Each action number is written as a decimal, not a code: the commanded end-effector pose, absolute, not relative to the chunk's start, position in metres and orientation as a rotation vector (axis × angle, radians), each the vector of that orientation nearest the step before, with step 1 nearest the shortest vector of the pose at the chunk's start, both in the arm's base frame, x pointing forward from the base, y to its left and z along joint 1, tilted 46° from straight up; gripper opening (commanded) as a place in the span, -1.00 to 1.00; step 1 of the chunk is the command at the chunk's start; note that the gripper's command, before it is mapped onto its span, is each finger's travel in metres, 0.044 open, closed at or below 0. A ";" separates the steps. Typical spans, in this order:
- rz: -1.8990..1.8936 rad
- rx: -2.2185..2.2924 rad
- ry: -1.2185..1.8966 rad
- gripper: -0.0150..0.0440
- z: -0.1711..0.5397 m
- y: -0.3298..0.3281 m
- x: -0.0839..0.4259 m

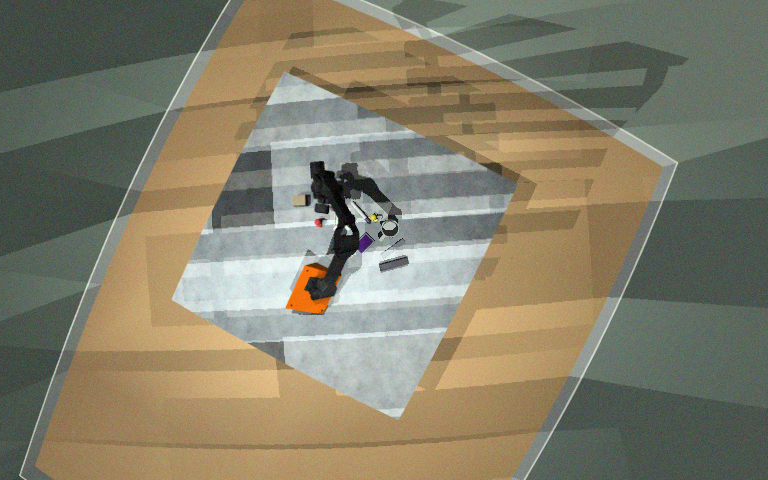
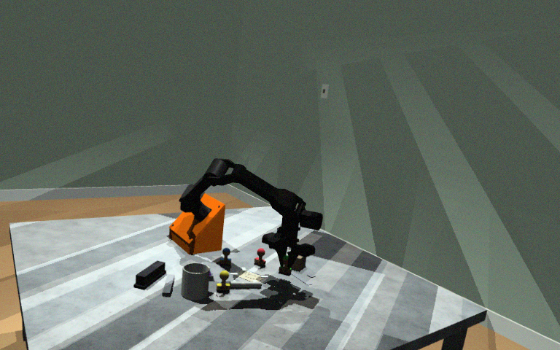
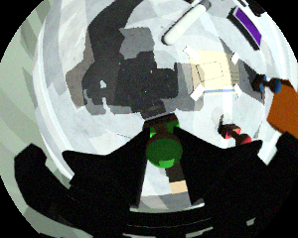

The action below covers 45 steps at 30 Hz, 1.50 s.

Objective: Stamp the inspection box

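Observation:
My gripper (image 2: 286, 263) (image 3: 161, 130) is shut on the green-knobbed stamp (image 2: 286, 258) (image 3: 164, 152), which is upright with its dark base low over the bench, beside the tan block. Whether the base touches the bench I cannot tell, and its lettering and underside are hidden. The cream card (image 2: 249, 275) (image 3: 204, 56) lies flat with white pieces at its corners. The wrist view shows a thin box outline on it and no clear print inside. The purple ink pad (image 1: 365, 242) (image 3: 247, 27) lies beyond the card, near the cup.
The red stamp (image 1: 318, 223) (image 2: 259, 257) (image 3: 236, 134) stands near the gripper. The blue stamp (image 2: 225, 257) (image 3: 268, 83) is near the orange base (image 1: 308, 297). The yellow stamp (image 1: 374, 217) (image 2: 223, 281), grey cup (image 1: 389, 228) (image 2: 195, 281), white marker (image 3: 185, 24), black block (image 2: 150, 274) and tan block (image 1: 300, 200) stand around.

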<state>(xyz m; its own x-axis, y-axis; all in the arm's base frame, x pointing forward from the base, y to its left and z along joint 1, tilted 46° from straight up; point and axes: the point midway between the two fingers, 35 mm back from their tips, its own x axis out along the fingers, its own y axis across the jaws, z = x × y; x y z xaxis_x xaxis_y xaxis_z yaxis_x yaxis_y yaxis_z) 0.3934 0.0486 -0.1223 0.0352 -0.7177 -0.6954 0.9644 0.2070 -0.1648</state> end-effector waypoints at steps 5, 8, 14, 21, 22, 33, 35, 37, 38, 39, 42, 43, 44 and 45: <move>-1.348 0.385 0.767 -0.49 -0.133 0.037 0.391; -1.349 0.385 0.766 -0.49 -0.136 0.034 0.391; -1.349 0.398 0.766 -0.22 -0.133 0.036 0.392; -1.349 0.398 0.766 0.40 -0.133 0.036 0.392; -1.349 0.398 0.766 0.42 -0.133 0.036 0.392; -1.347 0.388 0.771 0.42 -0.053 0.120 0.389; -1.347 0.388 0.771 0.42 -0.052 0.121 0.389; -1.347 0.388 0.771 0.42 -0.052 0.121 0.389; -1.347 0.388 0.771 0.42 -0.052 0.121 0.389; -1.347 0.388 0.771 0.42 -0.052 0.121 0.389; -1.347 0.388 0.771 0.42 -0.052 0.121 0.389; -1.347 0.388 0.771 0.42 -0.052 0.121 0.389; -1.347 0.388 0.771 0.42 -0.052 0.121 0.389; -1.347 0.388 0.771 0.42 -0.052 0.121 0.389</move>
<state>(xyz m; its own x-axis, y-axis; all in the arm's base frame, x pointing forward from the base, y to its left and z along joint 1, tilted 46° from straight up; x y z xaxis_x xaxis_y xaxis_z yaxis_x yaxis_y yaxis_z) 0.3893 0.1194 -0.0526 0.0342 -0.7250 -0.6879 0.9605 0.2141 -0.1778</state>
